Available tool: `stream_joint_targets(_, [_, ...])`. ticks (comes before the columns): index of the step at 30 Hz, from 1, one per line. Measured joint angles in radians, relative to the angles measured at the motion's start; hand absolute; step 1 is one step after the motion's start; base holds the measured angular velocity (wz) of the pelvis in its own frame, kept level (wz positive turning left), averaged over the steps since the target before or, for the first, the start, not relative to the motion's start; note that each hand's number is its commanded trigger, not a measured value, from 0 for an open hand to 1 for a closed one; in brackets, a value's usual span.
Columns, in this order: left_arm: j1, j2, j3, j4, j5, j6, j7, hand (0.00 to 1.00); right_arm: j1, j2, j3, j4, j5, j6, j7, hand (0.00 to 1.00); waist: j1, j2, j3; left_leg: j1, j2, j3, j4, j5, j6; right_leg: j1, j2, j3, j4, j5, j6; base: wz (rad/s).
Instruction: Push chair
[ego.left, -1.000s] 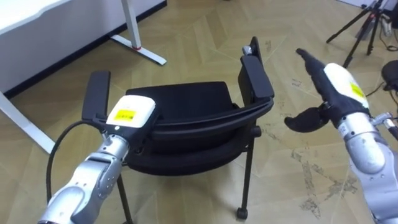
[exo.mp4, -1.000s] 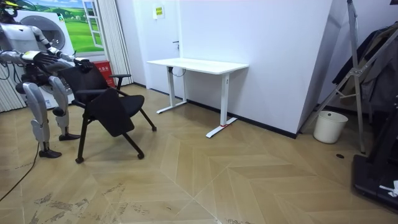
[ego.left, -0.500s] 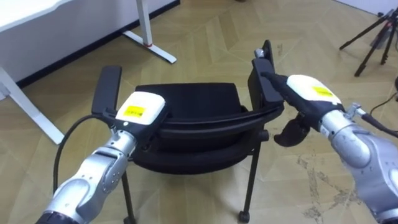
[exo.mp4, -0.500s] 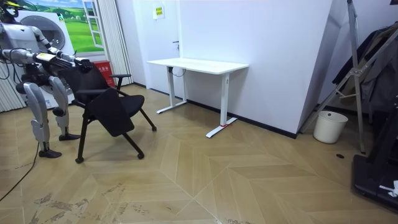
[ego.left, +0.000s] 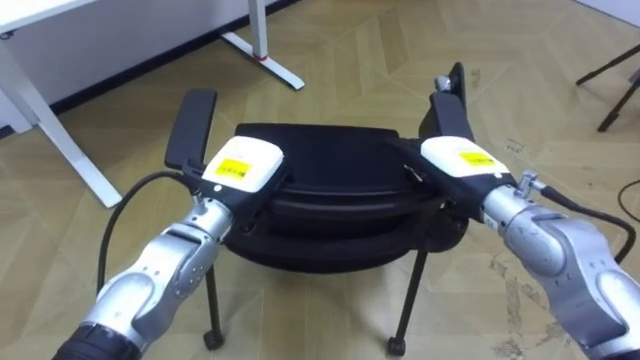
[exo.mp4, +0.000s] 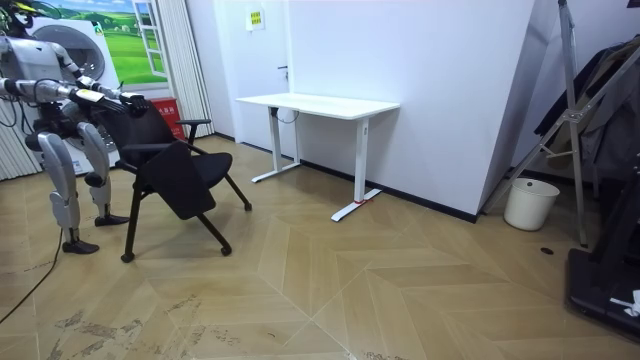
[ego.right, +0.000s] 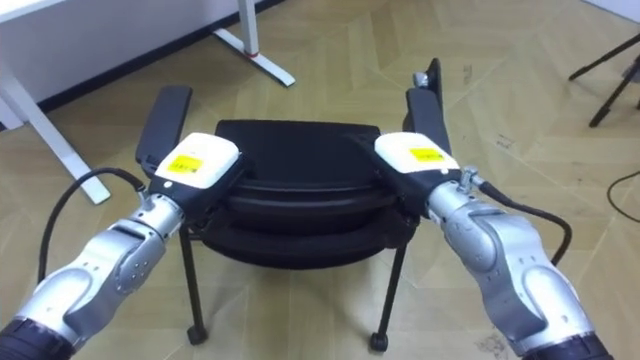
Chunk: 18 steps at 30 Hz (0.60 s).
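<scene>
Over the wood floor near the white desk, we lay our left hand and right hand palm-down on the chair backrest. It hides our fingers, so we cannot tell their grasp.

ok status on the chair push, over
Left hand and right hand on the chair backrest. Chair upright on the floor. Desk ahead on the left, apart from it.

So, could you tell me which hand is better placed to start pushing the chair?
Neither left nor right has a clear edge: the left hand rests on the left end of the back of the chair and the right hand on its right end. Pushing with both looks best.
</scene>
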Motion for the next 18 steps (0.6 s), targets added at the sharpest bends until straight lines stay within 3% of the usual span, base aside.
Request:
stream_joint_targets(8, [-0.016,0.001,-0.017,-0.003,0.000,0.002,0.001,1.00,-0.007,0.005,0.019,0.041,-0.057,0.012,-0.002,0.00,0.004,-0.002,0.0001,-0.019,0.000,-0.019,0.009,0.000,0.000,-0.002,0.000,-0.019,-0.004,0.000,0.000,0.07])
stream_joint_targets(18, [-0.020,-0.003,-0.029,0.025,-0.004,0.008,0.015,1.00,-0.035,0.036,0.069,0.137,-0.080,0.013,-0.090,0.00,-0.005,0.001,-0.0029,-0.003,0.000,-0.029,0.008,0.001,-0.001,0.019,0.000,-0.027,-0.005,0.000,-0.001,0.01])
